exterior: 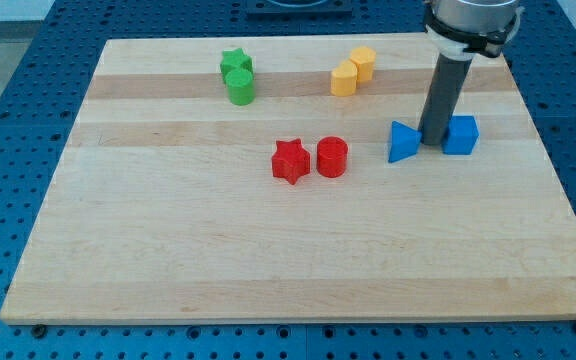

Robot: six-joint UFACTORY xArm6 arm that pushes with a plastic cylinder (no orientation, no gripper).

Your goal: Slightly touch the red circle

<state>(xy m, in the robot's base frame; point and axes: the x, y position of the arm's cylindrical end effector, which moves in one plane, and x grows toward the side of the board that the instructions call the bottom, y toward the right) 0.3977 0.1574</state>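
Note:
The red circle [332, 157] lies near the middle of the wooden board [268, 260], with a red star [290, 161] touching or almost touching its left side. My tip [431, 140] is down at the board to the right of the red circle. It stands between a blue triangle [402, 142] on its left and a blue cube [460, 134] on its right, close to both. The blue triangle lies between the tip and the red circle.
A green star [236, 64] and a green cylinder [240, 87] sit together at the top left. Two yellow blocks [363, 62] [343, 79] sit together at the top middle. The board rests on a blue perforated table [8, 150].

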